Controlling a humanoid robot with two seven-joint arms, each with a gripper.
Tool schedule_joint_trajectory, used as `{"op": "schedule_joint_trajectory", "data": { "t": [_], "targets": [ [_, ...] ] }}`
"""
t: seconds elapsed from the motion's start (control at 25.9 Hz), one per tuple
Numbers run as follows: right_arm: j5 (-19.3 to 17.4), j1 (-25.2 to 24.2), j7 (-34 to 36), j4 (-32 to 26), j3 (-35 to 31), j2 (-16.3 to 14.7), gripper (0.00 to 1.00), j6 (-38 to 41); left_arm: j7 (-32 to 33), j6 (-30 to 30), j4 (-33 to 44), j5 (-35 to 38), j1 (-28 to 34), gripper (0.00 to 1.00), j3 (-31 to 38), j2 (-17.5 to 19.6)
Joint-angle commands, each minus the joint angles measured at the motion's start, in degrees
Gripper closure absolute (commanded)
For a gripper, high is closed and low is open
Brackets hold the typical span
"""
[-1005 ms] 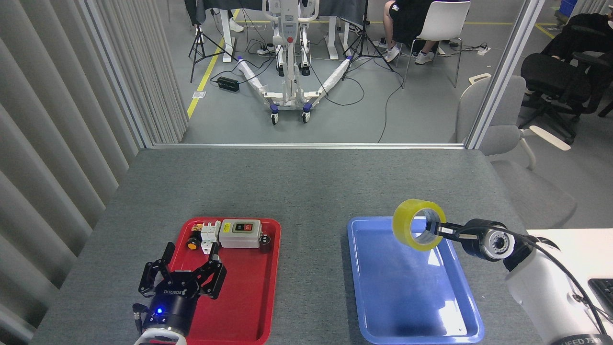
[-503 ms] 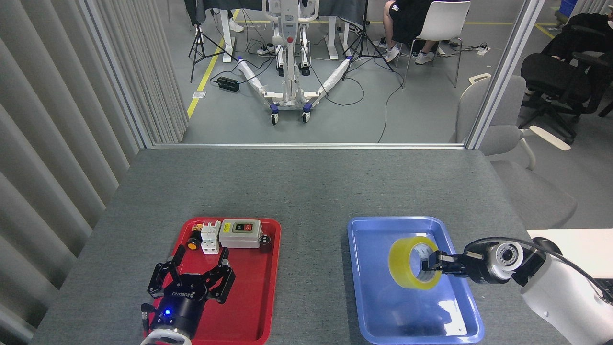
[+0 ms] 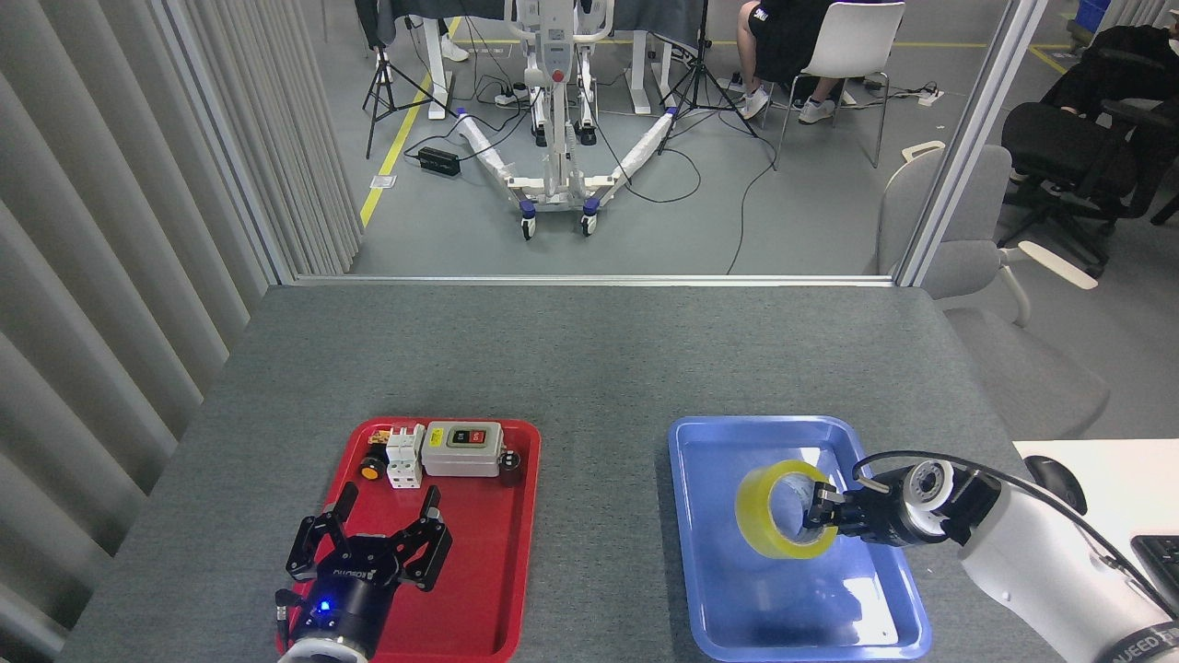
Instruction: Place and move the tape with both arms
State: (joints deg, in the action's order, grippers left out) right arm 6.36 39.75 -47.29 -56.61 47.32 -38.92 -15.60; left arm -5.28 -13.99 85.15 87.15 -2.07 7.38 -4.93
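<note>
Nearby, switch box (image 3: 465, 448) on red tray (image 3: 497, 562)

The translucent yellow roll of packing tape (image 3: 778, 509), gripped by the black right gripper (image 3: 822, 512), has dropped lower into the shallow blue plastic tray (image 3: 709, 571); it has also shifted slightly left. The black two-fingered left gripper (image 3: 373, 545) has edged right and nearer over the red plastic tray (image 3: 502, 552).

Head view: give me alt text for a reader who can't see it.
The right tool grips a yellow tape roll over the blue tray. The left tool hangs open over the red tray, which holds a switch box and small electrical parts.
</note>
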Motion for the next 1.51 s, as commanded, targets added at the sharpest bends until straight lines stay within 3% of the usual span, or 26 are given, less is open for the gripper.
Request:
{"op": "schedule_joint_trajectory", "data": {
  "t": [0.0, 0.35, 0.58, 0.89, 1.16, 1.28, 1.47],
  "targets": [
    [1.02, 0.42, 0.18, 0.89, -0.04, 1.57, 0.85, -2.42, 0.01, -0.16, -0.25, 0.04, 0.13, 0.00, 0.00, 0.36],
    [7.97, 0.77, 0.36, 4.32, -0.65, 5.70, 0.81, -8.57, -0.34, -0.25, 0.02, -0.05, -0.30, 0.00, 0.00, 1.15],
    [8.23, 2.35, 0.44, 6.16, -0.65, 7.01, 0.77, -8.66, -0.35, -0.42, 0.19, -0.05, -0.57, 0.00, 0.00, 1.59],
    [8.49, 2.61, 0.53, 6.34, -0.65, 7.19, 0.55, -8.57, -0.35, -0.34, -0.25, -0.31, -1.10, 0.00, 0.09, 2.82],
    [8.93, 2.70, 0.97, 6.25, -0.83, 7.10, 0.51, -8.22, -0.26, -0.16, -0.34, -0.40, -1.10, 0.00, 0.09, 2.99],
    [11.66, 2.70, 3.26, 6.16, -0.92, 7.19, 0.47, -8.04, -0.26, -0.07, -0.34, -0.58, -1.10, 0.00, 0.09, 2.99],
    [19.83, 1.56, 10.02, 4.41, -4.87, 6.84, 0.40, -4.53, -0.35, 0.10, -1.65, -0.66, -1.10, 0.00, 0.09, 2.64]
  ]
}}
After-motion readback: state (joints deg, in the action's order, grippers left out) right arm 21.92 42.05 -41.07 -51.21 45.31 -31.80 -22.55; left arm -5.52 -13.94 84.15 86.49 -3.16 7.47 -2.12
